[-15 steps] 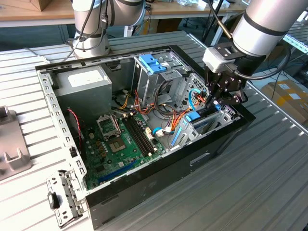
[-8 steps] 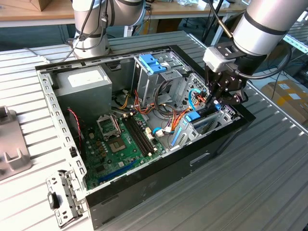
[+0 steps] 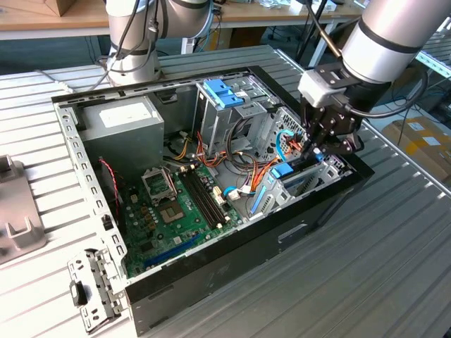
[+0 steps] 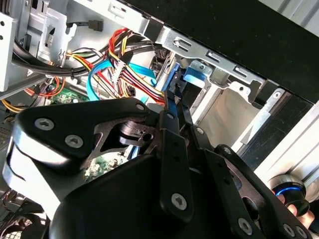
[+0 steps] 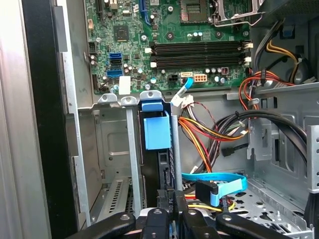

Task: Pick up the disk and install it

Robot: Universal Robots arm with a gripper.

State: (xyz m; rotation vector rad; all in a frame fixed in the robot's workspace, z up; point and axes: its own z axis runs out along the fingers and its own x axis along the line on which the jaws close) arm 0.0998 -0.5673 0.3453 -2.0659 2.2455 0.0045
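Exterior view: the open computer case (image 3: 211,282) lies on the slatted surface (image 3: 366,282), and the end effector (image 3: 318,144) reaches into the drive cage at the case's 3 o'clock end, just above the disk (image 3: 282,171), which stands on edge in its bay. Picking up looks done; seating appears under way or nearly finished.

Second wrist view: the fingers (image 4: 174,144) are drawn close together on the disk's (image 4: 172,87) thin blue edge, near the metal cage wall (image 4: 219,74).

First wrist view: the disk (image 5: 157,130), blue tab toward the motherboard (image 5: 169,40) at 12 o'clock, sits between cage rails, clamped at its near end by the end effector (image 5: 167,219).
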